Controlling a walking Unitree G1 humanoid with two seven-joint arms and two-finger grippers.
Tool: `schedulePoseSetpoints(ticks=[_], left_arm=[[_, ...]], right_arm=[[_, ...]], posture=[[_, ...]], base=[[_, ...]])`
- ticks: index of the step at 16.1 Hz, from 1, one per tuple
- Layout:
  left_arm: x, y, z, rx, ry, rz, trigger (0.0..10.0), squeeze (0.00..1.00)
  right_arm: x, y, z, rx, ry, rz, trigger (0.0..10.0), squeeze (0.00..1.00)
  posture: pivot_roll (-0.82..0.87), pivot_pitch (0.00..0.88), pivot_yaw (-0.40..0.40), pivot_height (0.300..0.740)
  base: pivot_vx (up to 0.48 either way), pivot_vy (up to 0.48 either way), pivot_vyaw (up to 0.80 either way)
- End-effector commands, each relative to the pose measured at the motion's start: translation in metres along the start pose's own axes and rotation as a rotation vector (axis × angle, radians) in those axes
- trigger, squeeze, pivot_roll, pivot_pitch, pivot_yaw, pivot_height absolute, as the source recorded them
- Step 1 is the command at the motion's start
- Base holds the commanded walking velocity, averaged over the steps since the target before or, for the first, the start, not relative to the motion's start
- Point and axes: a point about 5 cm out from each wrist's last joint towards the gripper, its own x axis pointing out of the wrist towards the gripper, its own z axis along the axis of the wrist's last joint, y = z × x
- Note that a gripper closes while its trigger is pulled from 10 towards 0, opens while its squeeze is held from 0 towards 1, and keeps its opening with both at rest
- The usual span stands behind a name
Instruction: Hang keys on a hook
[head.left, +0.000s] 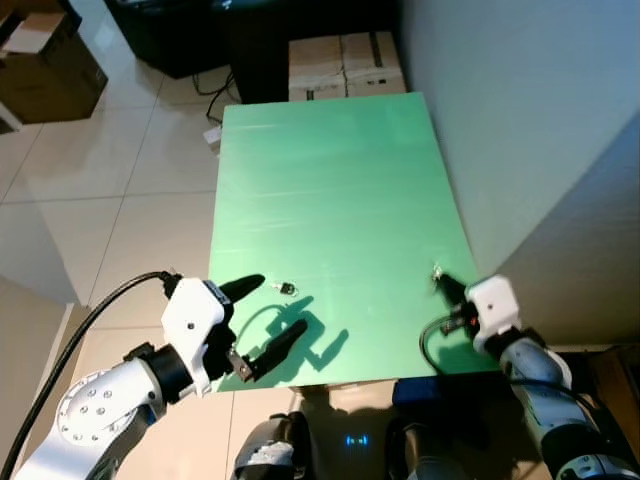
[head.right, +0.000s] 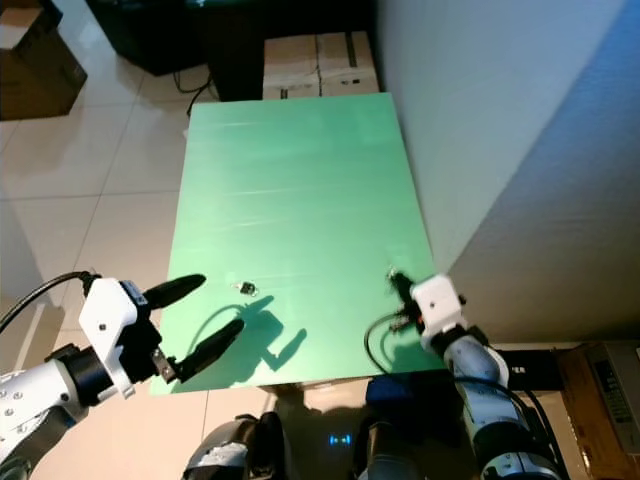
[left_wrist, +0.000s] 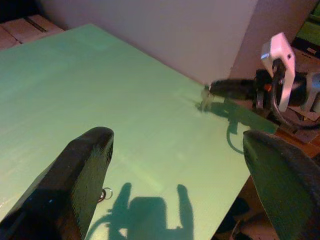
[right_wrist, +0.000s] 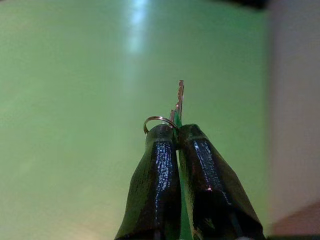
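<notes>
The right gripper, near the green table's right edge, is pinching the key and ring (light, rigid, slippery; grip the flat), while the left gripper is hovering spread over a second small key by the front-left corner.

Silver arms, white wrist housings, black cables, glossy black fingers.

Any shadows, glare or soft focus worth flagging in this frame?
Left eye view: left gripper casts a hard shadow on the green table. Right wrist view: pale glare streak on the table, background soft, key sharp in the shut right gripper.
</notes>
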Motion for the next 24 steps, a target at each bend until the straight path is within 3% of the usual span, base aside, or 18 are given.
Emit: schedulePoseSetpoints(ticks=[1,5,8,10,12,14,17,19,20,21,24], left_arm=[[0.002,0.002,-0.004,0.007,0.008,0.014,10.0,0.0],[0.019,0.018,0.0,0.034,-0.052,0.079,10.0,0.0],[0.024,0.023,0.001,0.04,-0.081,0.094,10.0,0.0],[0.027,0.022,0.001,0.039,-0.095,0.094,10.0,0.0],[0.031,0.023,0.003,0.036,-0.119,0.101,10.0,0.0],[0.034,0.021,0.001,0.034,-0.124,0.095,10.0,0.0],[0.035,0.022,-0.014,0.059,-0.073,0.188,10.0,0.0],[0.037,0.031,-0.015,0.044,-0.096,0.304,10.0,0.0],[0.039,0.036,-0.013,0.01,-0.113,0.352,10.0,0.0],[0.039,0.04,-0.013,-0.012,-0.131,0.39,10.0,0.0],[0.041,0.038,-0.015,-0.003,-0.148,0.423,10.0,0.0]], right_arm=[[0.002,-0.002,0.004,-0.001,-0.022,-0.084,0.0,0.0],[0.018,0.006,0.031,0.027,-0.145,-0.143,0.0,0.0],[0.027,0.011,0.047,-0.02,-0.204,-0.158,0.0,0.0],[0.027,0.016,0.059,-0.13,-0.244,-0.18,0.0,0.0],[0.026,0.018,0.07,-0.128,-0.286,-0.233,0.0,0.0],[0.025,0.025,0.074,-0.131,-0.302,-0.199,0.0,0.0],[0.009,0.038,0.073,0.012,-0.248,-0.203,0.0,0.0],[-0.003,0.048,0.084,0.084,-0.244,-0.161,0.0,0.0],[-0.006,0.047,0.091,0.084,-0.252,-0.18,5.8,0.0],[-0.007,0.045,0.098,0.124,-0.257,-0.196,10.0,0.0],[-0.015,0.048,0.117,0.139,-0.275,-0.165,10.0,0.0]], posture=[[0.06,0.173,0.088,0.74],[0.01,0.121,0.115,0.74],[0.0,0.098,0.119,0.74],[0.0,0.064,0.118,0.74],[-0.01,0.044,0.118,0.74],[-0.02,0.036,0.113,0.74],[-0.04,0.011,0.087,0.74],[-0.06,0.004,0.083,0.74],[-0.08,0.0,0.085,0.74],[-0.1,0.0,0.087,0.74],[-0.13,0.0,0.081,0.74]], base=[[0.0,0.0,0.0],[0.0,0.0,0.0],[0.0,0.0,0.0],[0.0,0.0,0.0],[0.0,0.0,0.0],[0.0,0.0,0.0],[0.0,0.0,0.0],[0.0,0.0,0.0],[0.0,0.0,0.0],[0.0,0.0,0.0],[0.0,0.0,0.0]])
